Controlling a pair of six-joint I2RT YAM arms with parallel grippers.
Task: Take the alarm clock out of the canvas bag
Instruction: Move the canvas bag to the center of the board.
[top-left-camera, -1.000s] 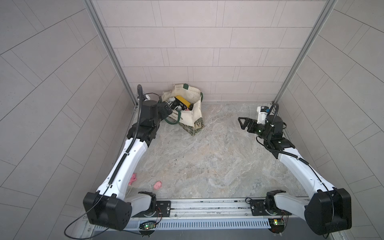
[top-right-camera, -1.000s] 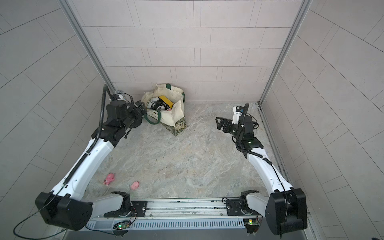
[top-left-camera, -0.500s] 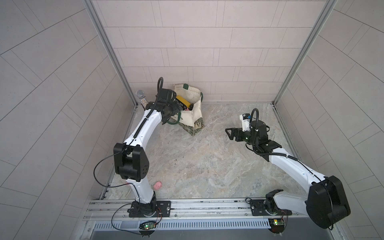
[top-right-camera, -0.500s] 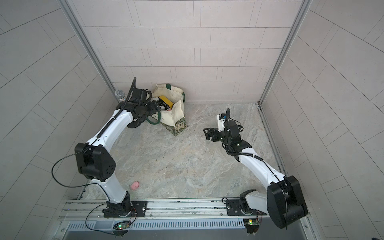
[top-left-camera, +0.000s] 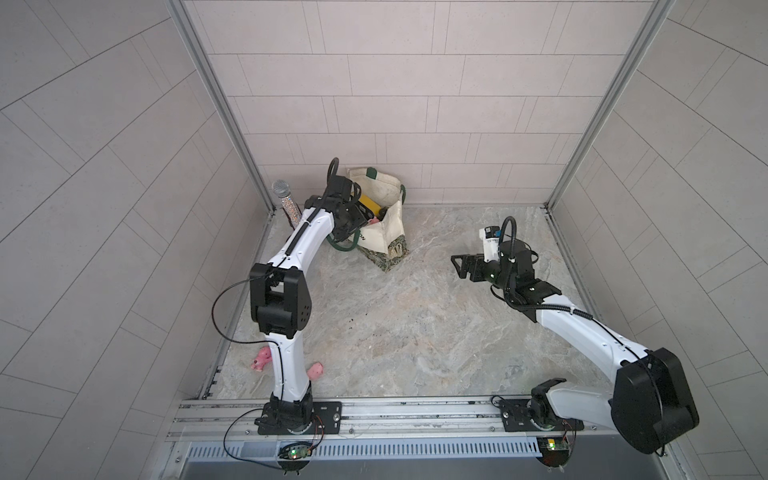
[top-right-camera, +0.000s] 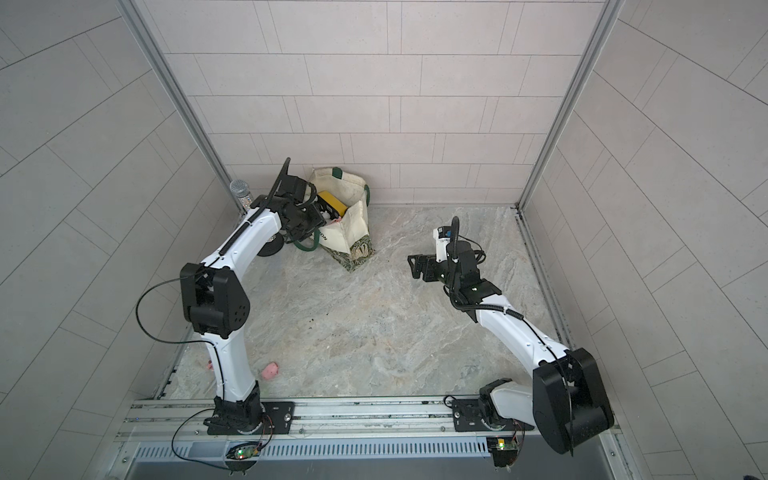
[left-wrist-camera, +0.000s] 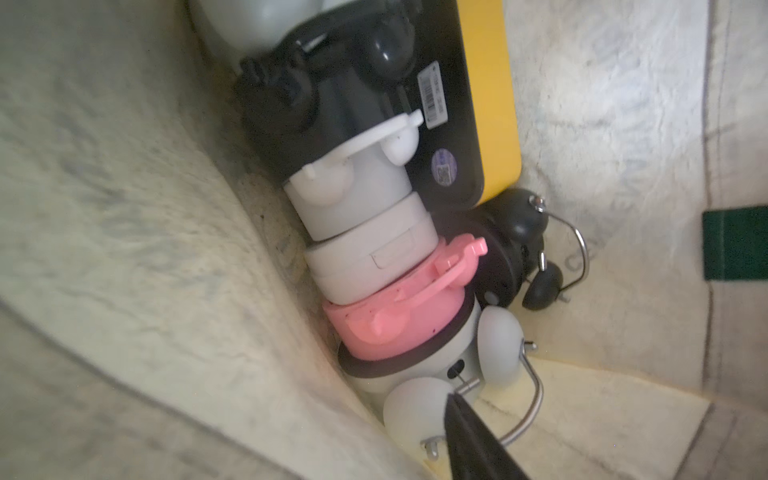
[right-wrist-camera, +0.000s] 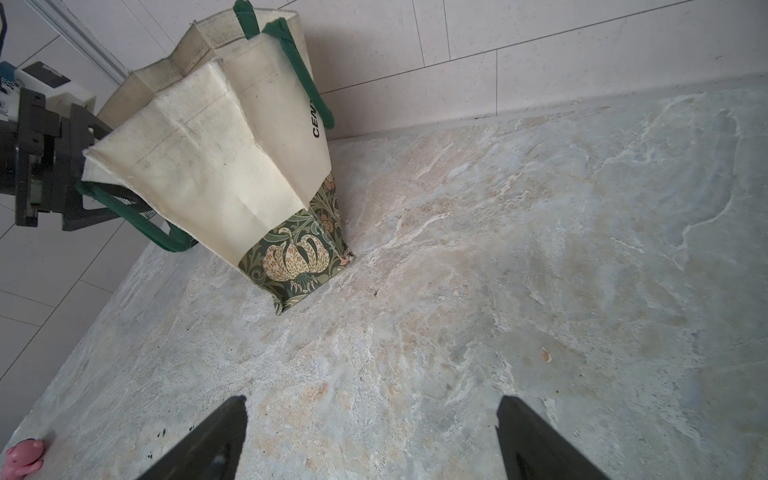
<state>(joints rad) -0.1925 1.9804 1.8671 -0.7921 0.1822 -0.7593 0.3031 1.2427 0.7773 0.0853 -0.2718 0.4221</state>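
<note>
**Left gripper** (top-left-camera: 356, 214) is inside the canvas bag (top-left-camera: 390, 226). Only one finger (left-wrist-camera: 467, 440) shows, so its jaw width cannot be told. Just ahead of that fingertip lies the pale twin-bell alarm clock (left-wrist-camera: 453, 374), nearest of several clocks stacked against the bag wall. A sound grip would probably span the wire handle (left-wrist-camera: 539, 390) or the body, not a rounded bell. **Right gripper** (right-wrist-camera: 372, 407) stands wide and empty, the bag well ahead of it.

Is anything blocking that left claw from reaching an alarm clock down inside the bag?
Nothing visible does. The left gripper is inside the canvas bag, one finger right at the bell and wire handle of the pale alarm clock. A pink clock lies against it.
</note>
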